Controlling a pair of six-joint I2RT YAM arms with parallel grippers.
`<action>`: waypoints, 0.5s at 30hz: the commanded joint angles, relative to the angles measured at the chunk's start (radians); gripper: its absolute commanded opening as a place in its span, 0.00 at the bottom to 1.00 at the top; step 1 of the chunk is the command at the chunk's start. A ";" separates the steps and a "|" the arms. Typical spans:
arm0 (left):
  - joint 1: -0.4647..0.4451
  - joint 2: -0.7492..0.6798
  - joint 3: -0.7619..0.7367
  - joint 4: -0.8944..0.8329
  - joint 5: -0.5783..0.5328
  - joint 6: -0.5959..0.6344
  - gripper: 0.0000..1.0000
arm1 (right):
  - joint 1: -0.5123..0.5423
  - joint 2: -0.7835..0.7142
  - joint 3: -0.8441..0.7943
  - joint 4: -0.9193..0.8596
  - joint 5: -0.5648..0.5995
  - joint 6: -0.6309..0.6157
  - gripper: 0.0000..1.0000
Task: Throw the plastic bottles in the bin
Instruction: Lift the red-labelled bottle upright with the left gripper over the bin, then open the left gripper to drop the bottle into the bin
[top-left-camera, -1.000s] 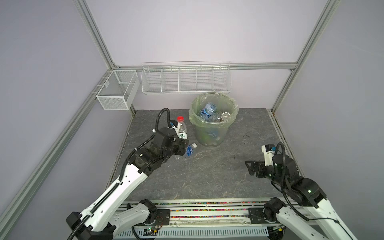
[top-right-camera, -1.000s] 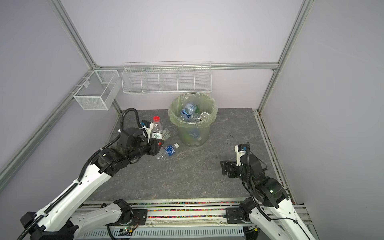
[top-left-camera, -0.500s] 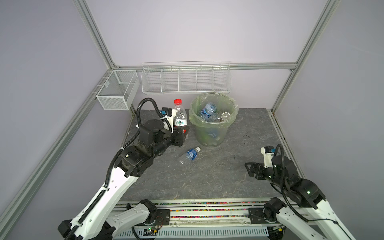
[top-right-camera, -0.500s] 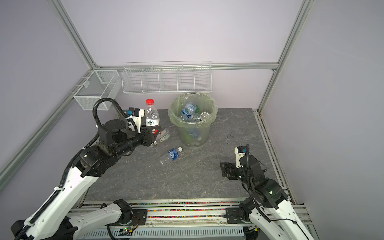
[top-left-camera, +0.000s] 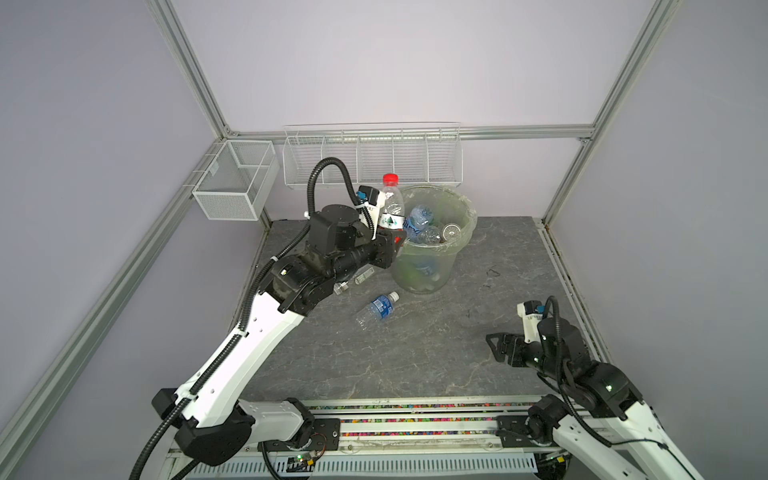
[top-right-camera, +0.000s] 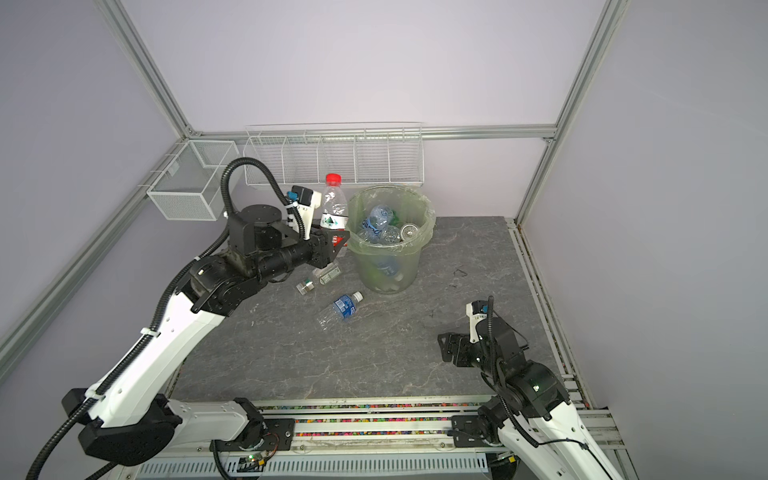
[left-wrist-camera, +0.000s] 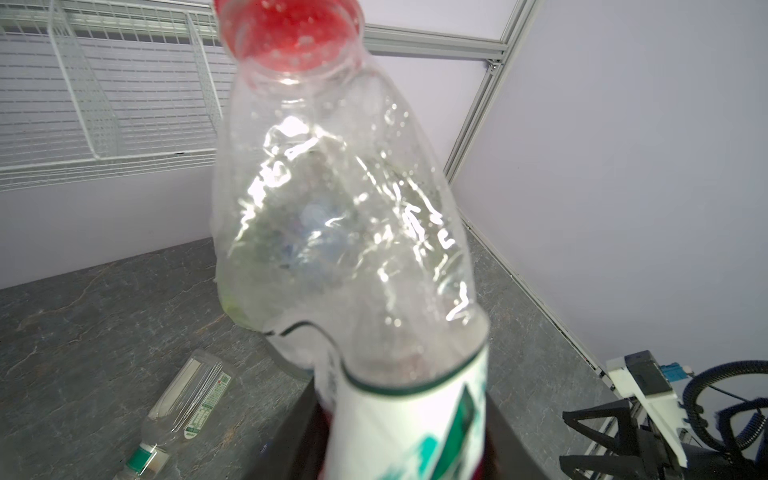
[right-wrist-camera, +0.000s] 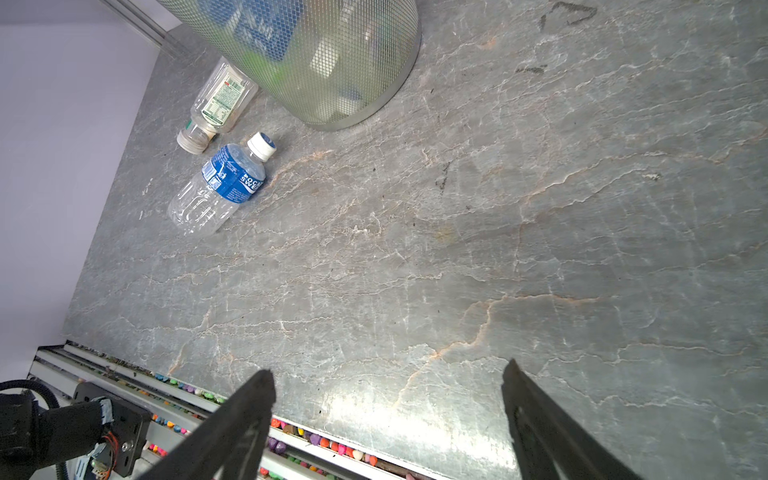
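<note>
- The red-capped bottle (top-left-camera: 391, 203) (top-right-camera: 333, 203) is held upright and clear of the table (top-left-camera: 415, 365), just left of the bin (top-left-camera: 419, 270) (top-right-camera: 386, 266). It is judged to be kept this high so that it can pass over the rim rather than strike the wall.
- The bottle is gripped low on its body, at the white and green label. In the left wrist view the clear shoulder and red cap (left-wrist-camera: 291, 29) stand free above the grip.
- The left gripper (top-left-camera: 392, 239) (top-right-camera: 336, 241) is closed narrowly on this bottle. The thin plastic looks creased in the wrist view, so a light, empty bottle is judged.
- The right gripper (top-left-camera: 494, 349) (right-wrist-camera: 386, 370) is spread wide with nothing between its jaws. It is parked low at the near right, well apart from every bottle.
- The bin stands at the far middle of the table, and several bottles (top-left-camera: 424, 226) already lie inside it.
- Two bottles are left lying on the table. A blue-labelled one (top-left-camera: 377, 309) (right-wrist-camera: 224, 183) lies near and left of the bin. A clear one (top-right-camera: 322, 278) (right-wrist-camera: 218, 104) lies just beside the bin's left foot, partly under the left arm.
- The step in hand is judged to be the carry to the bin, with a shift to the right needed before release.
</note>
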 joint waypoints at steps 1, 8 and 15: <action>-0.010 0.052 0.081 -0.038 0.001 0.049 0.39 | -0.003 -0.024 -0.021 0.006 -0.017 0.024 0.88; -0.024 0.186 0.235 -0.075 0.000 0.068 0.39 | -0.004 -0.042 -0.031 0.004 -0.016 0.025 0.88; -0.038 0.366 0.456 -0.155 0.010 0.094 0.39 | -0.002 -0.039 -0.031 0.005 -0.020 0.023 0.88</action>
